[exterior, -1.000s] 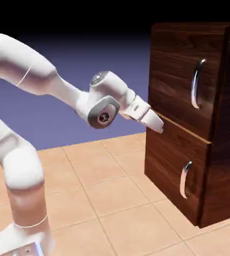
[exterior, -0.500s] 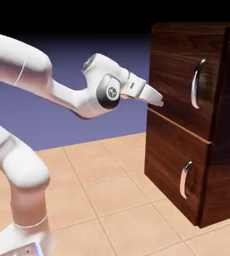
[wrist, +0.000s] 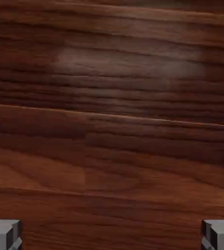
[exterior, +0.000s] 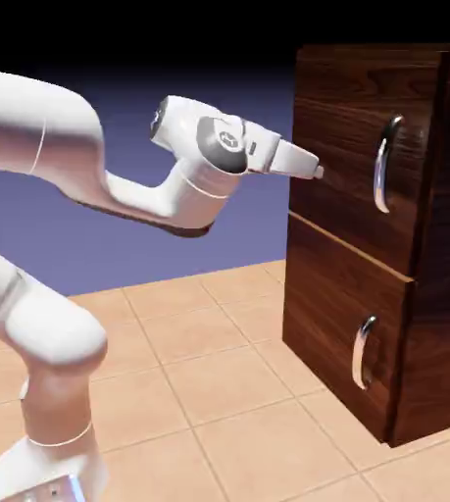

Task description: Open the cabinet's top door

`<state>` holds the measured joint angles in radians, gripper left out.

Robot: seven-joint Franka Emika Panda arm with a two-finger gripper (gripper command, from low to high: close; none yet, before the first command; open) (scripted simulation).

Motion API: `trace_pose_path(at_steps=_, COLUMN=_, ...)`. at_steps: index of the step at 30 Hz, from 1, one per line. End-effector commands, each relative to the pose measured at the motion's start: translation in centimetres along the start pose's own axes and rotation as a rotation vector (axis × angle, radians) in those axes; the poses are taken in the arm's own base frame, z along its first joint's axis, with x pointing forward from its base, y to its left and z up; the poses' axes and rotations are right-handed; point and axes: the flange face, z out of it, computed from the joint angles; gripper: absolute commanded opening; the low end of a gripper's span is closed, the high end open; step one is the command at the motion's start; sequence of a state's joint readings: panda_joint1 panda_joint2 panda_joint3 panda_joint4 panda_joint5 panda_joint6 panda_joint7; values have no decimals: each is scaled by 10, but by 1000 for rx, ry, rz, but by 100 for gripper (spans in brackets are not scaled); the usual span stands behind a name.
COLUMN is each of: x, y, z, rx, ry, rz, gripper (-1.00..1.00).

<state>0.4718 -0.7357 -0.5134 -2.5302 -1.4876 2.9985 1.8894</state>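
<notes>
Nearest the hand camera, the fingers [wrist: 4, 234] show as two grey tips at opposite bottom corners — spread wide apart, with nothing between them. Beyond them the hand view is filled with dark walnut grain; which panel it shows cannot be told from that view alone.

From the exterior view, the gripper [exterior: 312, 168] points roughly level at the cabinet [exterior: 434, 324], its tips close to the front left edge of the top door [exterior: 341, 147]. Contact cannot be confirmed. The door is shut, its face flush with the shorter panel [exterior: 326, 314] below.

Handling judgement — the top door is a rigid wood panel, probably hinged and moderately heavy; it will not flex, and its flat, smooth face offers no purchase. The correct hold is the long curved silver handle [exterior: 386, 163], mounted upright toward the exterior view's right side of the panel, well apart from the gripper. The bar looks thin, hard and likely slippery, so the fingers should straddle it near mid-length and close fully before pulling. The smaller handle [exterior: 364, 351] on the lower panel must be left alone. Farthest down, the tiled floor [exterior: 199, 392] carries the cabinet.
</notes>
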Motion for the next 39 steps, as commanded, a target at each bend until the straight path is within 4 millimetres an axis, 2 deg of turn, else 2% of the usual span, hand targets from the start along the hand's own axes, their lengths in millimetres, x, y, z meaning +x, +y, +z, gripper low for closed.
trace_pose_path(at_steps=1, x=2, y=1, z=-1, rx=9, ry=10, rz=2, gripper=0)
trace_pose_path(at_steps=15, x=34, y=34, z=3, rx=125, ry=140, rz=34, gripper=0)
trace_pose_path(at_steps=29, x=64, y=94, z=33, rx=233, ry=234, rz=72, gripper=0)
trace_pose_path(at_steps=31, x=65, y=96, z=33, rx=235, ry=236, rz=72, gripper=0)
trace_pose_path(at_steps=36, x=76, y=85, z=80, rx=235, ry=235, rz=72, gripper=0)
trace_pose_path(at_steps=37, x=76, y=85, z=81, rx=235, ry=236, rz=72, gripper=0)
trace_pose_path(at_steps=38, x=76, y=85, z=81, rx=235, ry=236, rz=72, gripper=-100)
trace_pose_path(at_steps=39, x=76, y=85, z=81, rx=235, ry=236, rz=72, gripper=-100)
